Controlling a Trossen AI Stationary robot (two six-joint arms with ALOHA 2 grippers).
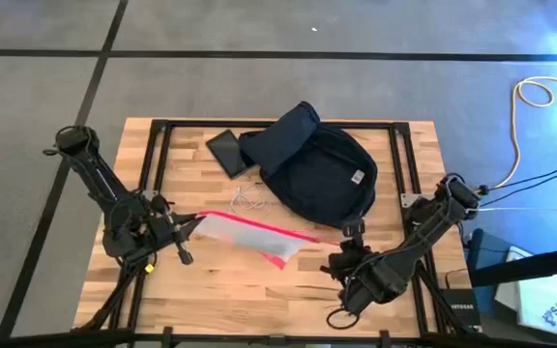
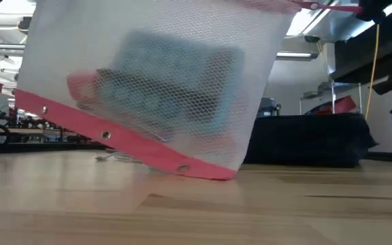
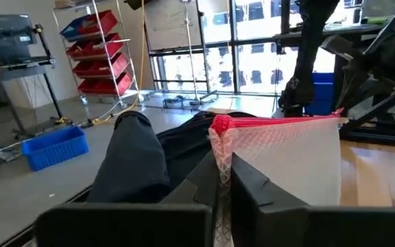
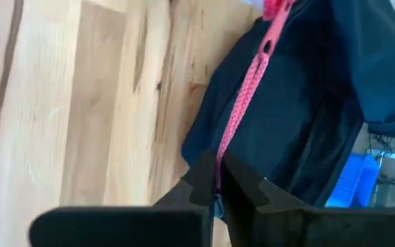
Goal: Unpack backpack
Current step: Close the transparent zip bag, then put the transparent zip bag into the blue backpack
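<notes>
We find the backpack (image 1: 322, 169) lying flat on the far half of the wooden table (image 1: 259, 290), a little right of centre, its dark navy fabric slumped and one flap or fold pushed up toward the far edge. A small white label shows on its right side from above. Just beside it on the left lies a flat dark rectangular object (image 1: 228, 151), touching or nearly touching the bag's fold, and a thin pale cord (image 1: 250, 200) curls on the wood near the bag's near-left edge.

In front of the backpack a clear mesh pouch (image 1: 254, 237) with a red edge is stretched between the two arms — we see it held off the table in the low view, tilted, with a blurred greenish-grey item inside that we cannot identify.

The left gripper (image 1: 190, 220) is at the pouch's left end; in the left wrist view its fingers (image 3: 204, 182) are pressed close together on the bunched red-edged corner of the mesh. The right gripper (image 1: 341, 244) is at the pouch's right end, near the backpack's near edge; in the right wrist view its jaws are nearly closed, pinching the pink-red zip strip (image 4: 247, 89), with the navy fabric just behind.

Beyond the table a yellow cable (image 1: 530, 97) loops across the grey floor on the right.
</notes>
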